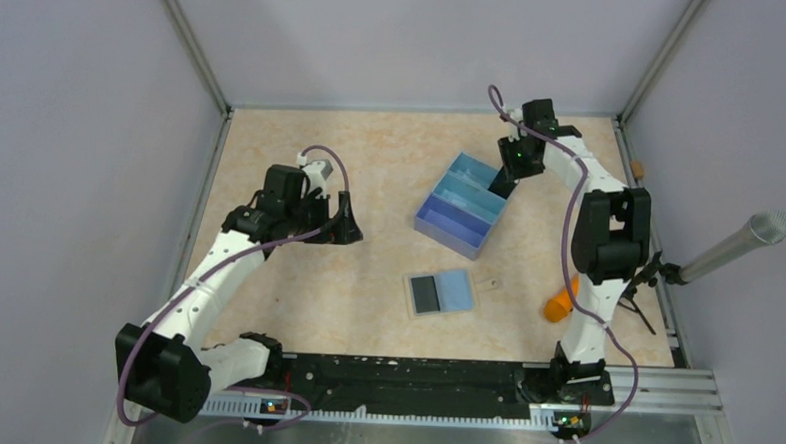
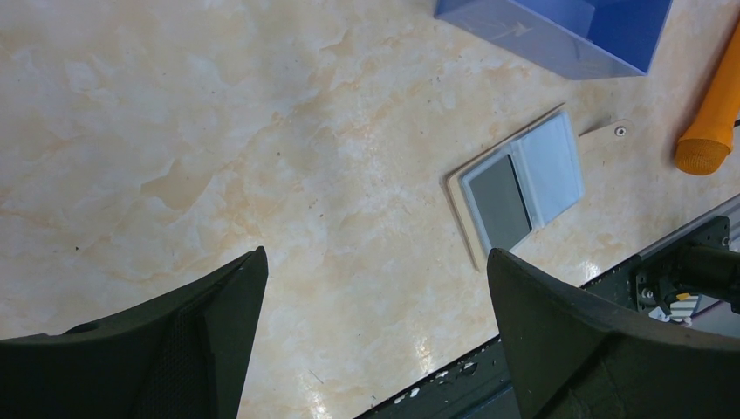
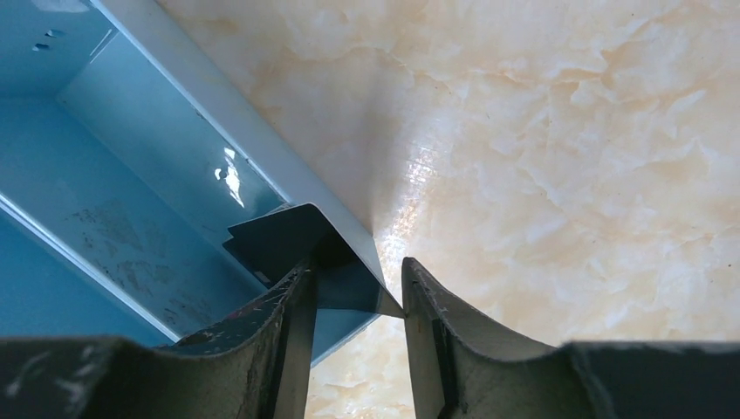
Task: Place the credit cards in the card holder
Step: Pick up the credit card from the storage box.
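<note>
1 card holder (image 1: 441, 292) on marbled tbl (image 1: 372, 161), lilac walls (image 1: 73, 118).

blue tray (image 1: 450, 235) 1 | card holder (image 2: 600, 135) 1 | credit cards (image 2: 550, 166) (image 3: 279, 237) — 3 | orange object (image 1: 560, 304) 1

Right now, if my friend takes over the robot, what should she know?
Left gripper: open, empty, above the table.
Right gripper: partly open, astride the tray wall, beside a dark card inside.
Holder: near the arms, blue card and grey card on it.
Done: can't tell if those two are tucked in.
Left: lift the dark card out, bring it to the holder.
</note>
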### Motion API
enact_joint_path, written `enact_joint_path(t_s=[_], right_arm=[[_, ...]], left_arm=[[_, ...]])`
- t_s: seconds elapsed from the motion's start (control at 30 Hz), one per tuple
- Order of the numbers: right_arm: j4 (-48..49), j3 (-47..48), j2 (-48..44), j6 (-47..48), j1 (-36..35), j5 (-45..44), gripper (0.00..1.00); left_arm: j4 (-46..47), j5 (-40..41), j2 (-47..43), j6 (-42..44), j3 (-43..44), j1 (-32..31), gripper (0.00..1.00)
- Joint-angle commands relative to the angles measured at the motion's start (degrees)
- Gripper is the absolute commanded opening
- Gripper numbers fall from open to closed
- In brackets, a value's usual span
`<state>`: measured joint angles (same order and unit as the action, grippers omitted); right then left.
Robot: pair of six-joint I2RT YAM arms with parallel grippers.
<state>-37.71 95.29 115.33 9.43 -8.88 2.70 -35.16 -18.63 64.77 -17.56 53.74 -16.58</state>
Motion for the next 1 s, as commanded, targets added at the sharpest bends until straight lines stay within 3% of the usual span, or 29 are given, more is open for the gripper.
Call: enact_joint_path(t_s=[0.0,0.17,0.3,0.4,0.73,0.83,0.97], right_arm=[[2.0,2.1,-4.4,0.7,0.4,-0.7,0.38],[2.6,2.6,-6.0,0.8,0.3,-0.3,0.32],[2.8,3.1,-6.7,1.1,0.4,0.2,0.18],[3.0,3.3,-7.2,1.0,0.4,0.8,0.00],[5.2,-1.7,-18.1,-3.1,-1.9,10.0,0.00],[4.7,-3.9,-22.9,-5.8,-3.7,11.1,0.00],[4.2,-9.2,-29.5,-11.1,-7.1,19.4,0.00]], left_arm=[[1.1,-1.0,0.5,0.5,-0.4,0.3,0.99],[1.1,-1.4,0.8,0.4,-0.4,0.3,0.99],[1.1,-1.6,0.9,0.4,-0.5,0.3,0.99],[1.1,-2.1,1.0,0.7,-0.4,0.4,0.99],[6.3,-11.8,-2.0,-0.5,-2.8,0.2,0.95],[10.5,-13.3,-4.2,-3.6,-4.3,-0.4,0.94],[20.0,-15.4,-7.3,-10.4,-7.6,-2.4,0.93]])
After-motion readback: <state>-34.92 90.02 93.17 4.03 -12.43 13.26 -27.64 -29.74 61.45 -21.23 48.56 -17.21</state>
